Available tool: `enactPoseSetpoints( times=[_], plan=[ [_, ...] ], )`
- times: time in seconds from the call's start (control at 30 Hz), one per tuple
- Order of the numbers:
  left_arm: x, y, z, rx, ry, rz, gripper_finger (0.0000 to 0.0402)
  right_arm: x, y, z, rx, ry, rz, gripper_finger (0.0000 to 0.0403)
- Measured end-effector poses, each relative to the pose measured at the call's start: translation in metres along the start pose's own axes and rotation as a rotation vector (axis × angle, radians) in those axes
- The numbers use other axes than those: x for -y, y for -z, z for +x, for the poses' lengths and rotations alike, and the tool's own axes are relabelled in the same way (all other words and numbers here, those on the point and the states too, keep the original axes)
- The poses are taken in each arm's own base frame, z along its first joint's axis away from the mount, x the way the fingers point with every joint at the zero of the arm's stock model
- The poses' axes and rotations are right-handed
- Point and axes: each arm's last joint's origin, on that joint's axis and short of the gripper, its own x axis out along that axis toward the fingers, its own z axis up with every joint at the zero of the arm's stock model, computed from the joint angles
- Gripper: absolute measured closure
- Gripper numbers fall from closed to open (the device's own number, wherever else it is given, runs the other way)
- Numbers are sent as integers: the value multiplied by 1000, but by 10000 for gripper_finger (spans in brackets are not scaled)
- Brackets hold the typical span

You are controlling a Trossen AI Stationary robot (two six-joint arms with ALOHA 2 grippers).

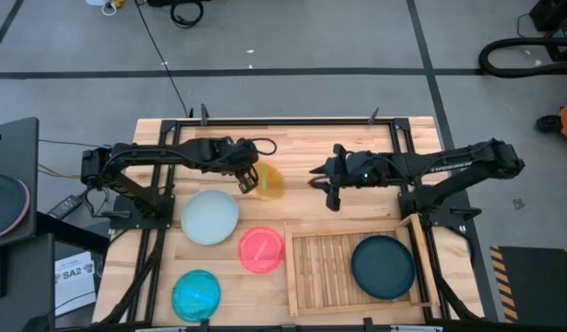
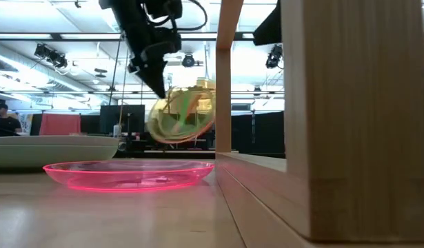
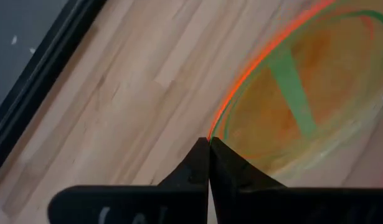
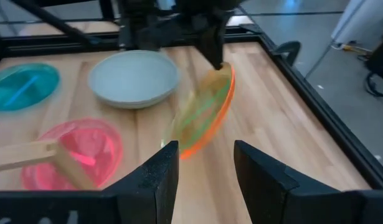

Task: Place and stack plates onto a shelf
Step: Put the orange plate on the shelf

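- translucent yellow-green round plate [image 1: 267,182] hangs tilted on edge above the mid-table, near the far edge, clear of the wood; left gripper [image 1: 246,178] pinches its rim tight, likely so the other arm can take it.
- right gripper [image 1: 324,183] faces it, apart, fingers [image 4: 158,177] half spread, holding nothing.
- light wooden slatted shelf [image 1: 322,269] sits at the near right corner, dark teal plate [image 1: 383,266] in its right half; left half free.
- pale mint plate [image 1: 209,217], pink plate [image 1: 261,249], cyan plate [image 1: 195,294] wait on the table's left side.

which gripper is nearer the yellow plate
Left. The left gripper is shut on the yellow plate at its rim, holding it tilted; the right gripper faces it, open, apart.
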Motion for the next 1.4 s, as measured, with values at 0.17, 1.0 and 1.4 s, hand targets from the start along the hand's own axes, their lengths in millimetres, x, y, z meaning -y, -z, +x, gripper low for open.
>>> enactPoseSetpoints(
  times=[0.17, 1.0, 1.4],
  plan=[
    [-1, -5, 1, 40, 10, -15, 397, 12, -1, 2, -2, 39, 21, 243],
    [2, -17, -1, 167, 55, 42, 397, 16, 20, 58, -92, 88, 33, 243],
    [3, -17, -1, 165, 56, 43, 397, 22, 20, 58, -97, 108, 41, 243]
  ],
)
